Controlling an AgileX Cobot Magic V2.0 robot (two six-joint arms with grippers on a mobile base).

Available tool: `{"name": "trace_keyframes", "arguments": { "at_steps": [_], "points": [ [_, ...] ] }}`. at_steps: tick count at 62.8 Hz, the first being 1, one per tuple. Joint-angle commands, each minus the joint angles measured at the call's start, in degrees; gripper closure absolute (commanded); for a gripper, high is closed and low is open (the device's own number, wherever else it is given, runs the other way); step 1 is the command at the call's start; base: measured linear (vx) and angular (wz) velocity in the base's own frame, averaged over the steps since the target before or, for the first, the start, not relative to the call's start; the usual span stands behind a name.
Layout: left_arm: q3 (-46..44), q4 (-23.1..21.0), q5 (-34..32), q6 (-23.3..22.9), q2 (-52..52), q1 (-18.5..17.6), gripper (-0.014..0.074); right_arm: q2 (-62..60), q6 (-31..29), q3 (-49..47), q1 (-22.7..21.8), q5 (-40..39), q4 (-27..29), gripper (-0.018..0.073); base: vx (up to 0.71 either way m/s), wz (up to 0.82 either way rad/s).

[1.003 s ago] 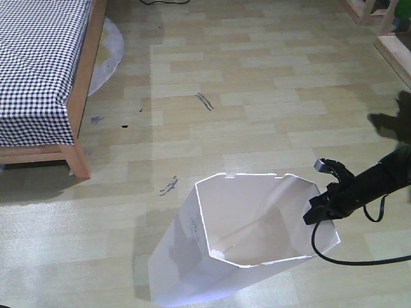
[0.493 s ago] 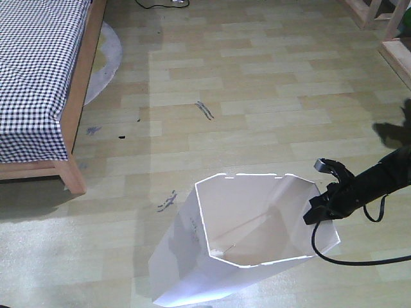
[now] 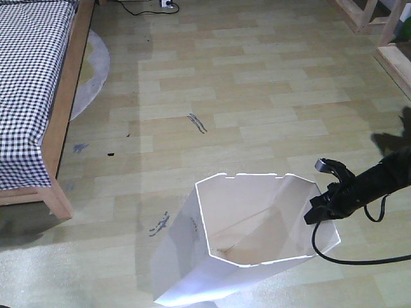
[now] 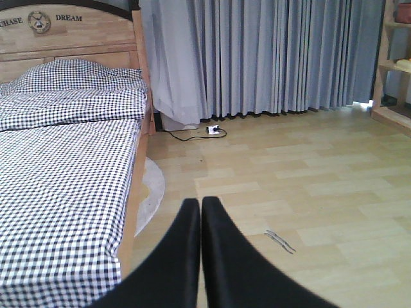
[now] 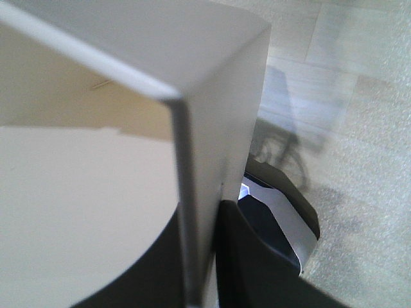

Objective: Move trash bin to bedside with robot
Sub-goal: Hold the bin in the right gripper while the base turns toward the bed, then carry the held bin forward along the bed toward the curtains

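While right tool (image 3: 320, 208) pinches one trash bin (image 3: 181, 251) rim, left tool (image 4: 200, 204) closed, one bed (image 3: 32, 96).

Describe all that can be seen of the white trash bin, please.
The trash bin is tall and white, looks like thin plastic, and narrows toward its base. Its open rim is angular, with small notches on the far edge, and the inside is cream. It is held above the wooden floor, apart from the bed at the left. The right gripper is shut on its right rim wall, and the right wrist view shows that wall clamped in it.
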Motion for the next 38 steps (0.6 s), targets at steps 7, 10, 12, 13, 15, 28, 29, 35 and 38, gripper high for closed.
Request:
{"name": "trace_keyframes", "arguments": {
  "at_steps": [7,10,12,13,15,28,29,35,38],
  "points": [
    [-1.38,-0.08,-4.18,-0.25,-0.31,-0.01,0.0603,-4.55,-0.44,-0.56,-0.23,13.15,5.29,0.0564,0.23,-0.01],
    [-1.38,-0.08,-4.18,-0.25,-0.31,-0.01,0.0603,-4.55,-0.44,-0.56,-0.23,13.15,5.29,0.0564,0.23,0.02],
    [-1.38,-0.08,-4.18,-0.25,-0.31,-0.01,0.0603,-4.55,-0.44,-0.56,-0.23,13.15,5.29,0.0564,0.23,0.03],
    [-1.38,-0.08,-4.18,-0.25,-0.31,-0.01,0.0603,-4.55,-0.44,-0.56,-0.23,13.15,5.29,0.0564,0.23,0.05],
    [-1.38,-0.08,-4.18,-0.25,-0.31,-0.01,0.0603,-4.55,-0.44,-0.56,-0.23,13.15,5.29,0.0564,0.23,0.05],
    [-1.38,-0.08,-4.18,-0.25,-0.31,-0.01,0.0603,-4.55,-0.44,-0.56,-0.23,13.15,5.29,0.0564,0.25,0.10],
    [-1.38,-0.08,-4.18,-0.25,-0.31,-0.01,0.0603,-4.55,-0.44,-0.56,-0.23,13.15,5.29,0.0564,0.25,0.14],
    [-1.38,-0.08,-4.18,-0.25,-0.31,-0.01,0.0603,-4.55,-0.44,-0.56,-0.23,13.15,5.29,0.0564,0.25,0.16],
    [-1.38,-0.08,-4.18,-0.25,-0.31,-0.01,0.0603,-4.55,-0.44,-0.56,-0.23,13.15,5.29,0.0564,0.24,0.18]
  ]
}}
